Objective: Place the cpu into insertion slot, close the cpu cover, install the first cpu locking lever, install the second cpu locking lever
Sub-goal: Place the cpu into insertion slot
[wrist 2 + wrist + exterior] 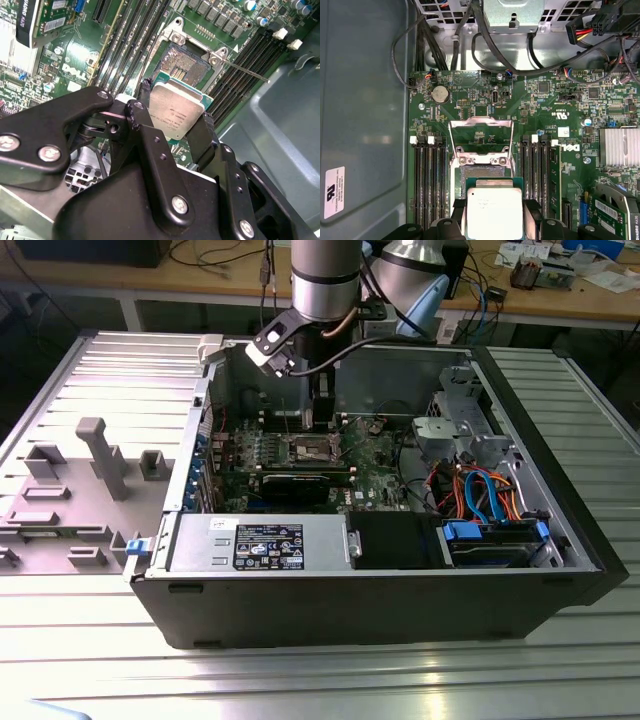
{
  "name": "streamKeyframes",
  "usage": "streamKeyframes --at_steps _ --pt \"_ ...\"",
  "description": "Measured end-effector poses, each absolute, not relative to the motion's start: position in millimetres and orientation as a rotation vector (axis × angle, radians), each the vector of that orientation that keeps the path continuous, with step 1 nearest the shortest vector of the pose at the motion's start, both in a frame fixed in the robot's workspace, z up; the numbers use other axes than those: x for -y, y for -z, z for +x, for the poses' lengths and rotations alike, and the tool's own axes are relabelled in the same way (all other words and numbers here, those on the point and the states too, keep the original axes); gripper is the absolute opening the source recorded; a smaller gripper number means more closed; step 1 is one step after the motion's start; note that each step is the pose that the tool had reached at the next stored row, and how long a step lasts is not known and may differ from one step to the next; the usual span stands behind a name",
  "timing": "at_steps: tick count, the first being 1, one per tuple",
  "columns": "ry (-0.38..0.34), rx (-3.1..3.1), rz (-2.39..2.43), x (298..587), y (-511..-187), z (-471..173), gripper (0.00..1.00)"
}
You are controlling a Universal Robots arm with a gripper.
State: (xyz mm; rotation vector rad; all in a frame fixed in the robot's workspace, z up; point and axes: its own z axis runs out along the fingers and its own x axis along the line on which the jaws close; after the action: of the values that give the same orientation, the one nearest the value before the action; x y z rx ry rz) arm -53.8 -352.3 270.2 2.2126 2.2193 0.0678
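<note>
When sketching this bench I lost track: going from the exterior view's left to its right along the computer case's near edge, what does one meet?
Grey fixture post → blue latch tab → labelled power supply → black shroud → blue drive caddy.

Overhead light washes the ribbed metal surface (300,680) in the exterior view and leaves pale glare streaks along its front, while the inside of the computer case (380,605) sits in dimmer shadow. In the second wrist view the cpu (175,112) gleams bright between matte black fingers (199,137). The first wrist view is evenly lit, with a soft sheen on the grey case wall (365,100).
</note>
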Motion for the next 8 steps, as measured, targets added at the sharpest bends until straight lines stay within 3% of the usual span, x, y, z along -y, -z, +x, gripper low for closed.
streamKeyframes --at_steps 8 --pt "-0.068 -2.219 2.213 352 -257 -54 0.54"
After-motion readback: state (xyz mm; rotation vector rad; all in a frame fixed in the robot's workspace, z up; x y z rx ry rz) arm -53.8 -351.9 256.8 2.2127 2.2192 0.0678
